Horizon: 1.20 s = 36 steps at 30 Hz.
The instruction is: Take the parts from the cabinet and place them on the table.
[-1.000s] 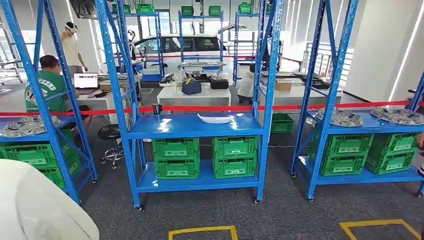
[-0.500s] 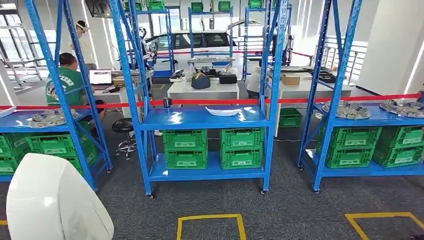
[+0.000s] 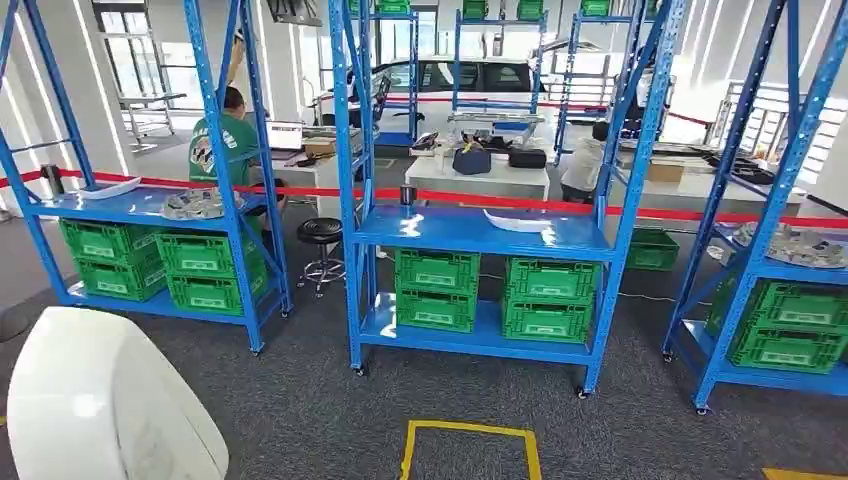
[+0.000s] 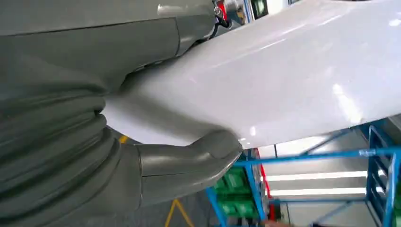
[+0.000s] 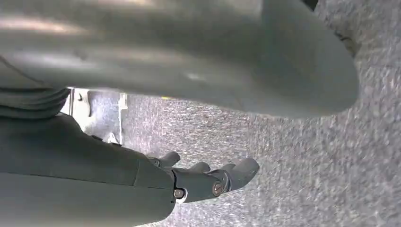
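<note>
Racks: three blue steel shelving racks [image 3: 478, 232] in a row on grey carpet, red barrier tape behind.
Crates: green plastic crates [image 3: 490, 294] on the lower shelves of each rack.
Held part: large glossy white curved panel [image 4: 283, 75], clamped in the left robot hand; seen in the head view at lower left [image 3: 100, 400].
Left robot hand [image 4: 156, 137]: grasping the white panel, thick grey thumb pressed against its underside.
Right robot hand [image 5: 208, 177]: hanging above the carpet, dark fingers loosely curled, holding nothing; released or clenched cannot be told.
Shelf part: small white curved piece [image 3: 517, 221] lying on the middle rack's upper shelf.
</note>
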Tool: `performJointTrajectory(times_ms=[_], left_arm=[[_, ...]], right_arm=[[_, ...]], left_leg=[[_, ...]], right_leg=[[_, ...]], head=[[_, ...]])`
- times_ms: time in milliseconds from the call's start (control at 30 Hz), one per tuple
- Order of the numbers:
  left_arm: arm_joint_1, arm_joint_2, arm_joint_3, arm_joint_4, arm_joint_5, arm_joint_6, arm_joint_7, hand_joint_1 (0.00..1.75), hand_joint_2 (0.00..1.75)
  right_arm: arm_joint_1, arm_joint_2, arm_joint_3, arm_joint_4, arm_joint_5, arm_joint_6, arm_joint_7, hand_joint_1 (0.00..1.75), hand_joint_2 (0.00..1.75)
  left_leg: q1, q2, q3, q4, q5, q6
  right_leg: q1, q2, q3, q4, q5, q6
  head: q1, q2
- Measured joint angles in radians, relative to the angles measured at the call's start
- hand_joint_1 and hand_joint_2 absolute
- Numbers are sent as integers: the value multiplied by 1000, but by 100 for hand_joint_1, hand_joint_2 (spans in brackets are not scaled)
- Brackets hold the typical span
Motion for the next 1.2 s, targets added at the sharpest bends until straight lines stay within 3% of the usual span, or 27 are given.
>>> performJointTrajectory(times_ms=[67, 100, 133, 200, 233, 267, 300, 400, 433, 467, 500, 533, 600, 633, 667, 733, 767, 800, 833, 933, 967, 1000, 1033, 1100, 1133, 1167, 1200], left_arm=[[3, -1, 0, 2, 0, 0, 2, 175, 175], [5, -1, 0, 3, 0, 0, 3, 175, 175], [7, -1, 0, 3, 0, 0, 3, 175, 175], [7, -1, 0, 3, 0, 0, 3, 175, 175], [7, -1, 0, 3, 0, 0, 3, 175, 175], [7, -1, 0, 3, 0, 0, 3, 175, 175], [6, -2, 0, 3, 0, 0, 2, 175, 175], [18, -2, 0, 1, -2, 2, -2, 175, 175], [20, 0, 0, -2, -2, 2, -3, 175, 175], [22, 0, 0, -4, -2, 3, -4, 175, 175], [18, 1, 0, -5, -2, 3, -3, 175, 175], [18, 0, 0, -5, -2, 5, -1, 175, 175], [26, 0, 0, -4, -2, 6, 1, 175, 175], [30, 0, 0, -3, -2, 6, 2, 175, 175], [32, 0, 0, -3, -2, 6, 2, 175, 175], [32, 0, 0, -4, -2, 6, -1, 175, 175], [32, 0, 0, -7, -2, 6, -5, 175, 175], [29, 0, 0, -7, -2, 6, -7, 175, 175], [31, 0, 0, -8, -1, 6, -8, 175, 175], [32, 2, 0, -8, -15, 9, -9, 175, 175], [33, 1, 0, -10, -20, 9, -13, 175, 175], [29, 1, 0, -10, -21, 9, -16, 175, 175], [26, 1, 0, -11, -21, 9, -16, 175, 175], [27, -2, 0, -10, -21, 9, -16, 175, 175], [27, -2, 0, -9, -21, 9, -16, 175, 175], [27, -2, 0, -8, -21, 10, -16, 175, 175], [27, -2, 0, -8, -21, 10, -16, 175, 175]], right_arm=[[4, -1, 0, 0, 3, 0, 0, 0, 0], [5, -2, 0, 0, 3, 0, 1, 0, 0], [7, -2, 0, 0, 4, 0, 1, 0, 0], [9, -2, 0, 0, 6, 0, 1, 0, 0], [9, -2, 0, 0, 6, 0, 0, 0, 0], [10, -3, 0, 0, 6, 0, 0, 0, 0], [11, -6, 0, 1, 7, 0, 0, 0, 0], [5, -6, 1, 1, 9, 2, -9, 0, 0], [5, -5, 1, 1, 9, 2, -8, 0, 0], [4, -5, 1, 1, 9, 3, -6, 0, 0], [5, -5, 1, 1, 8, 3, -6, 0, 0], [6, -5, 1, 1, 8, 3, -8, 0, 0], [9, -5, 1, 1, 8, 3, -11, 0, 0], [10, -5, 1, 1, 8, 3, -11, 0, 0], [10, -5, 1, 1, 8, 3, -11, 0, 0], [9, -4, 1, 1, 8, 3, -13, 0, 0], [9, -5, 1, 1, 8, 3, -11, 0, 0], [10, -7, 1, 1, 8, 1, -5, 0, 0], [9, -7, 1, 1, 8, -1, 2, 0, 0], [6, -7, 1, 1, 0, -5, 12, 0, 0], [5, -7, 1, 1, -2, -5, 11, 0, 0], [5, -7, 1, 1, -3, -5, 11, 0, 0], [6, -6, 1, 1, -4, -5, 11, 0, 0], [10, -7, 1, 1, -4, -6, 12, 0, 0], [12, -7, 1, 1, -4, -7, 12, 0, 0], [13, -7, 1, 1, -4, -8, 12, 0, 0], [14, -7, 1, 1, -4, -9, 12, 0, 0]], left_leg=[[-7, -25, -7, 1, 3, 6], [-10, -39, -9, 3, 4, 7], [-14, -52, -9, 4, 5, 7], [-19, -82, -8, 8, 4, 7], [-22, -97, -8, 9, 4, 7], [-19, -107, -10, 9, 5, 7], [-27, -119, -14, 11, 5, 1], [-20, -150, -19, 0, 15, -16], [-25, -159, -26, 2, 15, -23], [-29, -108, -33, 21, 2, -24], [-28, -62, -58, 72, -33, -29], [-25, -37, -95, 149, -74, -35], [-16, -24, -162, 291, -130, -46], [-12, -22, -169, 307, -123, -50], [-8, -18, -151, 276, -96, -54], [-4, 9, -61, 110, -14, -58], [-5, 62, -8, 16, 14, -57], [-17, 91, -3, -2, 1, -47], [-13, 68, -4, -1, 6, -33], [-17, 31, -17, -1, 10, -16], [-11, 17, -11, -6, 16, -8], [-9, 7, -13, -6, 19, -2], [-9, -3, -16, -6, 20, 2], [-11, -30, -22, -4, 22, 6], [-12, -44, -24, -2, 22, 6], [-12, -62, -25, 0, 23, 5], [-11, -76, -25, 2, 23, 4]], right_leg=[[6, 26, -80, 169, -79, -2], [10, 28, -108, 222, -89, -5], [14, 28, -114, 226, -74, -11], [22, 38, -64, 106, 10, -29], [27, 60, -20, 1, 63, -42], [29, 115, 7, -70, 78, -55], [33, 114, 10, -75, 80, -54], [36, 80, 10, -78, 82, -59], [23, 62, 16, -94, 91, -67], [24, 50, 20, -101, 93, -74], [24, 39, 21, -103, 93, -80], [24, 25, 21, -103, 93, -81], [24, -3, 20, -103, 90, -82], [23, -16, 20, -102, 90, -81], [22, -29, 21, -102, 88, -79], [18, -55, 26, -98, 83, -72], [22, -65, 29, -94, 78, -65], [29, -74, 30, -88, 72, -56], [30, -84, 31, -89, 71, -52], [28, -121, 39, -92, 69, -37], [19, -76, 38, -77, 56, -25], [18, -14, 20, -37, 25, -22], [17, 15, -13, 33, -17, -21], [19, 29, -93, 196, -85, -21], [20, 29, -115, 236, -87, -22], [20, 31, -110, 218, -60, -25], [19, 32, -84, 164, -23, -28]], head=[[2, 0], [2, 0], [2, 0], [3, 0], [3, 0], [3, 0], [0, 0], [2, 0], [2, 0], [1, 0], [-2, 0], [-2, 0], [-2, 0], [-2, 0], [-2, 0], [-2, 0], [-2, 0], [-3, 0], [2, 0], [2, 0], [2, 0], [2, 0], [3, 0], [3, 0], [4, 0], [3, 0], [4, 0]])
